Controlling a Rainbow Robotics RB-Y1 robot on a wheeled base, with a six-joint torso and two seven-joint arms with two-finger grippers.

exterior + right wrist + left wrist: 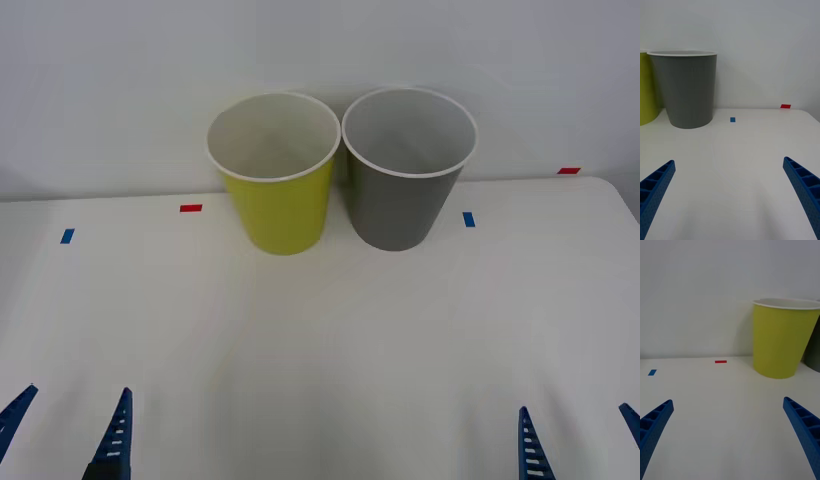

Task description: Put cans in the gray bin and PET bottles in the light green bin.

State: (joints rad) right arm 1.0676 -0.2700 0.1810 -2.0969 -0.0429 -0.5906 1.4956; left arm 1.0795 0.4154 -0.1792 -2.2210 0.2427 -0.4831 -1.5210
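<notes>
White worktop (320,350) and a plain pale wall behind it are making the whole scene. Near the far edge of the worktop two bins are standing upright, side by side, with their white rims almost touching: the light green bin (277,175) on the robot's left and the gray bin (407,170) on its right. Both are looking empty inside, as far as the front view is letting me see down into them; the very bottoms are hidden. No can and no PET bottle are lying anywhere on the worktop. Small blue tape marks (468,219) and red tape marks (190,208) are sitting flat around the bins.

Closer to the robot, the left pincer (68,425) is hovering well above the worktop at the near left corner with its blue fingers spread wide and holding nothing. The right pincer (578,435) is waiting at the near right corner, also spread apart and empty, well apart from both bins.

I am judging that no sorting step is in hand now. The next move is calling for an object to appear within reach before any grasp.
</notes>
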